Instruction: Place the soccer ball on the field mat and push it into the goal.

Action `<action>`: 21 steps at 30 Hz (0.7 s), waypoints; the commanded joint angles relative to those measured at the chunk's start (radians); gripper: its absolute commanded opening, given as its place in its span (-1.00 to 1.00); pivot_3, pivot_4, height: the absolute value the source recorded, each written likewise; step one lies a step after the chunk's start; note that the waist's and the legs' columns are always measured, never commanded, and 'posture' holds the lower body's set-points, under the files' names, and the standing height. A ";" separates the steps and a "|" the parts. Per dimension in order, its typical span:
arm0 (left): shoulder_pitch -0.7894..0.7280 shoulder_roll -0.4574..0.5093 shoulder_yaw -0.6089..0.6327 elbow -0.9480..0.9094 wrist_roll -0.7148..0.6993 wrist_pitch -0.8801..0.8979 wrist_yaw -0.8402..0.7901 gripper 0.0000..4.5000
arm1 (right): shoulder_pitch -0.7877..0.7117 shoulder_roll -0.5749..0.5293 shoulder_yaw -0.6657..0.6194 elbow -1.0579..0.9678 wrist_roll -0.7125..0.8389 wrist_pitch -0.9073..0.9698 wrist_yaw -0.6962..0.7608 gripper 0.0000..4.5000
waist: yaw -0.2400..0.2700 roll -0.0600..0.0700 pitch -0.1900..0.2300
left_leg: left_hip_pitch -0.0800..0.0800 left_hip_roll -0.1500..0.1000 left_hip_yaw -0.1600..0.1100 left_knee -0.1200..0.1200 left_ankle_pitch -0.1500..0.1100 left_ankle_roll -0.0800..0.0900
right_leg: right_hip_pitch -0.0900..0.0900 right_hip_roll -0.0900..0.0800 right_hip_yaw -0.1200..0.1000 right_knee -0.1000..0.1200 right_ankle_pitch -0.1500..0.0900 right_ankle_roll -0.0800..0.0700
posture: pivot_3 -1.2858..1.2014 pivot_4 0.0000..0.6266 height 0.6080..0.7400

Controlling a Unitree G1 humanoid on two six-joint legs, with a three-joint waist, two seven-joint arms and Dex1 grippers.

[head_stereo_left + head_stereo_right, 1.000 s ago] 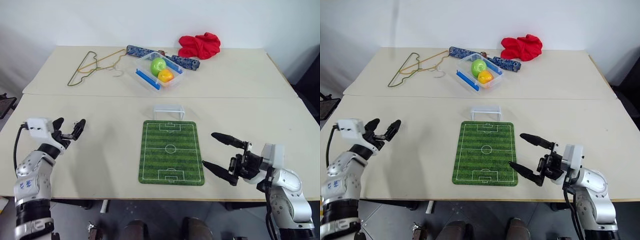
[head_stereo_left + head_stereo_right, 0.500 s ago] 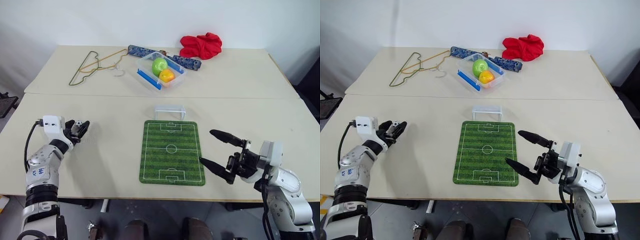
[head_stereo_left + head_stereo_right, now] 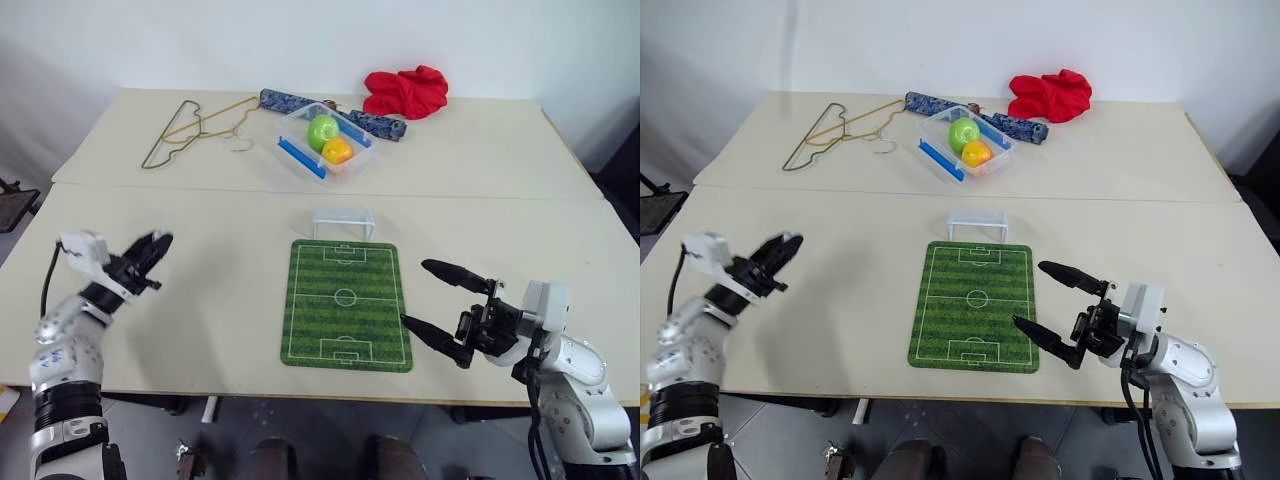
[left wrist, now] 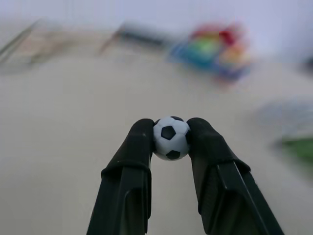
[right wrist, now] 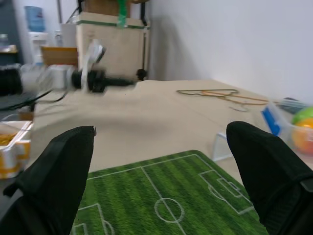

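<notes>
L gripper (image 4: 170,134) lifted, now clamped on soccer ball (image 4: 170,137), R gripper (image 3: 440,306) jaws apart

No text, label, brand name or number can be read in any view. The field mat (image 3: 346,304) carries only white pitch lines and a centre circle, which are not letters.

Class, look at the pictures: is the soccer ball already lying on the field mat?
No, the soccer ball is pinched in the left hand, off to the side of the field mat.
</notes>
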 commanded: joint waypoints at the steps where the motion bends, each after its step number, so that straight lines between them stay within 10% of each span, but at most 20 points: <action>1: 0.004 0.082 -0.137 -0.118 0.008 0.085 -0.183 -0.62 | 0.074 -0.056 -0.068 -0.071 0.053 0.014 0.056 1.00 | 0.002 0.001 0.000 | 0.000 0.000 0.000 -0.001 0.000 0.000 | 0.000 0.000 0.000 0.000 0.000 0.000 | 0.03 -0.52 1.00; 13: -0.151 -0.034 -0.662 -0.293 0.228 0.123 -0.349 -0.62 | 0.310 -0.123 -0.270 0.006 0.020 -0.090 0.236 1.00 | 0.002 0.001 0.000 | 0.001 -0.001 0.003 0.000 -0.001 0.002 | 0.002 0.000 0.002 -0.001 0.000 0.001 | 0.03 -0.52 1.00; 21: -0.073 -0.138 -0.785 -0.290 0.416 -0.006 -0.231 -0.62 | 0.432 -0.044 -0.304 0.007 0.011 -0.146 0.223 1.00 | 0.004 0.001 0.000 | 0.001 0.000 0.004 0.001 0.000 0.001 | 0.002 0.001 0.003 -0.001 0.001 0.001 | 0.03 -0.52 1.00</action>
